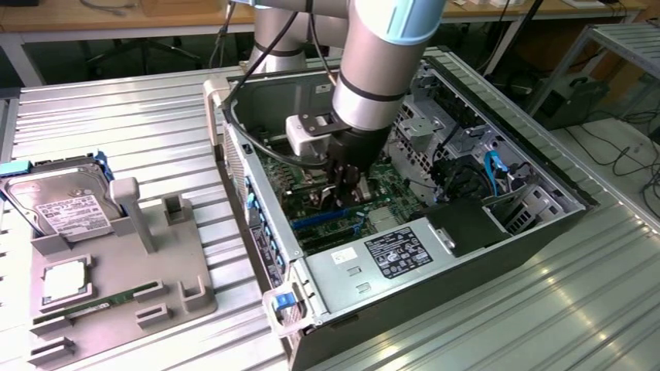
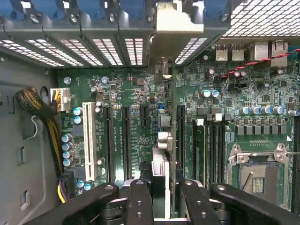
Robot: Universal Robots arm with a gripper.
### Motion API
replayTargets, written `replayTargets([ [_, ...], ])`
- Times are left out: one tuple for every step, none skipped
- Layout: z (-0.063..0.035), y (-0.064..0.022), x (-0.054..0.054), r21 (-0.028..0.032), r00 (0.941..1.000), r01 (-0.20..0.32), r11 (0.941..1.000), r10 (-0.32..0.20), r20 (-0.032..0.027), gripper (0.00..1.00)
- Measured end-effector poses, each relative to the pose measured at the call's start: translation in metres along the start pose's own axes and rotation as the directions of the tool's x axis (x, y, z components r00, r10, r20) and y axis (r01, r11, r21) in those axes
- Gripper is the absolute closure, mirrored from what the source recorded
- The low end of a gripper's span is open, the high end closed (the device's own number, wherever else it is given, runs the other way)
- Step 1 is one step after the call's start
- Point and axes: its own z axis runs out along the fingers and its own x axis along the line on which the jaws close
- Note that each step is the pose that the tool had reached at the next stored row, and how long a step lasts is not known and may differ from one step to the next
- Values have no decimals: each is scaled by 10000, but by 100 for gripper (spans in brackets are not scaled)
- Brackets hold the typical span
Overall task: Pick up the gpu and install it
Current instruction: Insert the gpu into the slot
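Observation:
The gpu (image 2: 161,164) hangs edge-on between my fingers (image 2: 140,201), dark board with its silver bracket (image 2: 172,26) up against the case's rear slot openings. My gripper (image 2: 167,202) is shut on the gpu. The card runs along the green motherboard (image 2: 234,117), in line with the black expansion slots (image 2: 126,140) and covering what lies directly under it. In the exterior view my gripper (image 1: 345,195) reaches down inside the open computer case (image 1: 495,255), just above the motherboard (image 1: 390,185).
A white slot (image 2: 87,140), a yellow-black cable bundle (image 2: 37,105) and the CPU socket (image 2: 255,173) flank the card. Outside, a grey fixture tray (image 1: 191,305) holds a hard drive (image 1: 62,205) and a green memory stick (image 1: 98,303). The power supply (image 1: 392,251) sits at the case's rear.

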Motion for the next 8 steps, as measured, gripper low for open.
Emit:
replayTargets([
  [7, 5, 0, 0, 10000, -1, 10000, 1, -1, 72],
  [19, 16, 1, 0, 10000, 0, 10000, 0, -1, 72],
  [27, 25, 1, -1, 10000, 0, 10000, 0, -1, 72],
  [35, 33, 2, -1, 10000, 0, 10000, 0, -2, 72],
  [46, 41, 2, 0, 10000, 1, 10000, -1, -1, 72],
  [55, 48, 3, -1, 10000, 1, 10000, -1, -1, 72],
  [64, 56, 3, -2, 10000, 0, 10000, 0, -1, 72],
  [69, 62, 4, -3, 10000, 0, 10000, 0, -2, 72],
])
